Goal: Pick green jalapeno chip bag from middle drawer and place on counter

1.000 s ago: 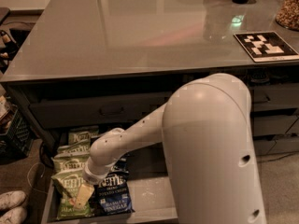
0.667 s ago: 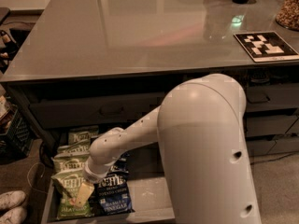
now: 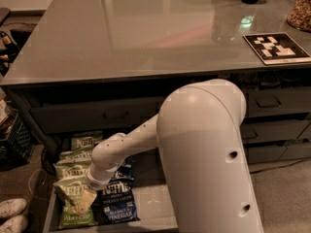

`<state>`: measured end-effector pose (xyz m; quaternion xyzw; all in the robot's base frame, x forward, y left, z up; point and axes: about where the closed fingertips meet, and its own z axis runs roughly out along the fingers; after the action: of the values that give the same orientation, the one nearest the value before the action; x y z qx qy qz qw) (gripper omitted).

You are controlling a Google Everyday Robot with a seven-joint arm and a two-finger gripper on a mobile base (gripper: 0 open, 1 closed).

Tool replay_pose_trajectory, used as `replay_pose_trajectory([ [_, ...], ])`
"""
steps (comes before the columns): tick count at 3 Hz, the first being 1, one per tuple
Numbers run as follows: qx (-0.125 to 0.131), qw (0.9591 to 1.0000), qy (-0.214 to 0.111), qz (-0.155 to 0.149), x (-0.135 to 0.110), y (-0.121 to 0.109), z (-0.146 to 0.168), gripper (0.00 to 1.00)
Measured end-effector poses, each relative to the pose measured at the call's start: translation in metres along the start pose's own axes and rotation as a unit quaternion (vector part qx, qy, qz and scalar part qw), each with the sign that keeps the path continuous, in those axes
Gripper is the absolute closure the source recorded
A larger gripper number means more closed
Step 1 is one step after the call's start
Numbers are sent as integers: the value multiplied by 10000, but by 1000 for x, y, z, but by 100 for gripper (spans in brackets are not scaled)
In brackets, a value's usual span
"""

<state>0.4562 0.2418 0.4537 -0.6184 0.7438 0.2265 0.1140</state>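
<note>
The middle drawer [image 3: 154, 205] is pulled out at the bottom of the view, its pale floor showing at the right. Several light green Kettle chip bags lie in its left part; the nearest green jalapeno chip bag [image 3: 68, 204] lies at the front left. My gripper [image 3: 87, 198] reaches down into the drawer and sits right over this bag's right side, at or touching its surface. The bag lies in the drawer, not lifted. The glossy grey counter [image 3: 146, 28] spans the top of the view, above the drawers.
Dark blue Kettle bags [image 3: 118, 205] lie right of the green ones. My white arm [image 3: 204, 149] covers the drawer's right part. A black-and-white patterned board [image 3: 276, 47] lies on the counter's right. Shut drawers [image 3: 97, 114] sit under the counter. White shoes [image 3: 12, 215] and a crate [image 3: 14, 137] are on the floor at left.
The big white arm housing has shifted slightly left. The gripper stays over the front green bag, and the bags have not moved.
</note>
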Motion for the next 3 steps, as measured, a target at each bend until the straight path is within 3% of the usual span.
replay_pose_trajectory([
  [2,-256,9997,57,-18,-10,6,18,21],
  [3,-270,9996,52,-24,-10,7,18,13],
])
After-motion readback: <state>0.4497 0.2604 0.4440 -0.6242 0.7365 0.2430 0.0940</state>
